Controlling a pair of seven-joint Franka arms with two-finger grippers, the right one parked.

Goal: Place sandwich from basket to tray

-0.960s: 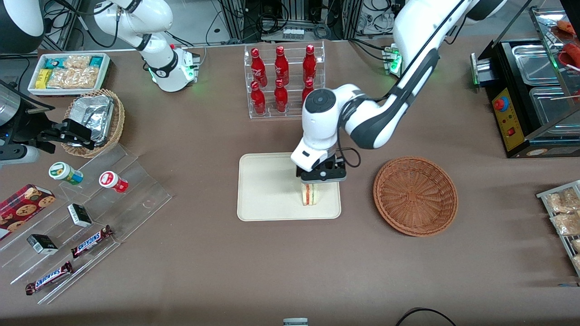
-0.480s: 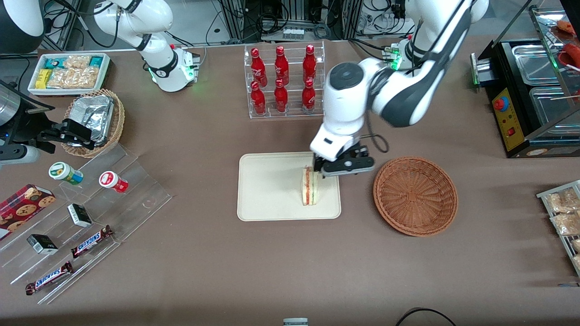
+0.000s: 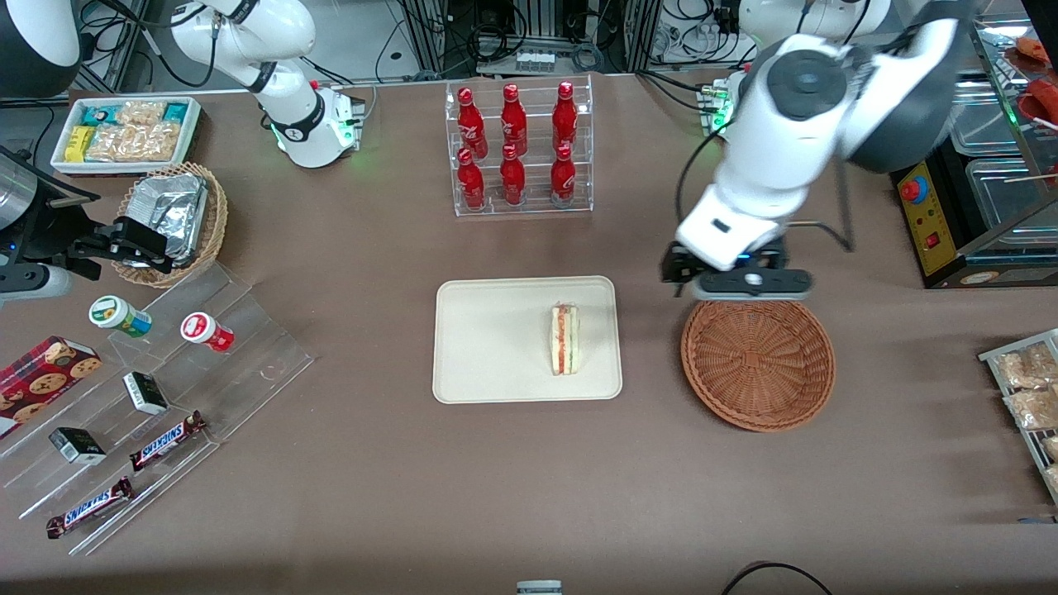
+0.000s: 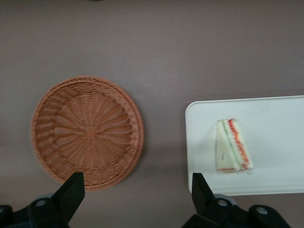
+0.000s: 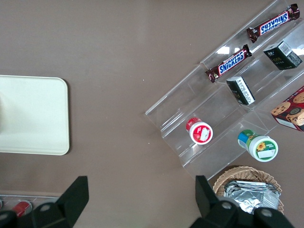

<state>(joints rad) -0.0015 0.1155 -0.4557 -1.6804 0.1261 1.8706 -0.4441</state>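
The sandwich (image 3: 564, 340) lies on the cream tray (image 3: 488, 347), near the tray edge that faces the basket; its red and green filling shows. The reddish-brown wicker basket (image 3: 757, 357) beside the tray holds nothing. My left gripper (image 3: 740, 285) hangs high over the basket's rim farthest from the front camera, apart from the sandwich. In the left wrist view the gripper (image 4: 136, 194) is open with only bare table and part of the basket between its fingers (image 4: 71, 190). That view also shows the basket (image 4: 88, 135), the tray (image 4: 280, 118) and the sandwich (image 4: 232, 151) from above.
A clear rack of red bottles (image 3: 519, 149) stands farther from the front camera than the tray. A black appliance (image 3: 967, 182) and a rack of packets (image 3: 1029, 388) sit at the working arm's end. A stepped acrylic stand of snacks (image 3: 157, 397) and a foil-filled basket (image 3: 169, 221) are at the parked arm's end.
The gripper let go of the sandwich, rose, and swung from over the tray to above the basket's rim. The sandwich stayed on the tray.
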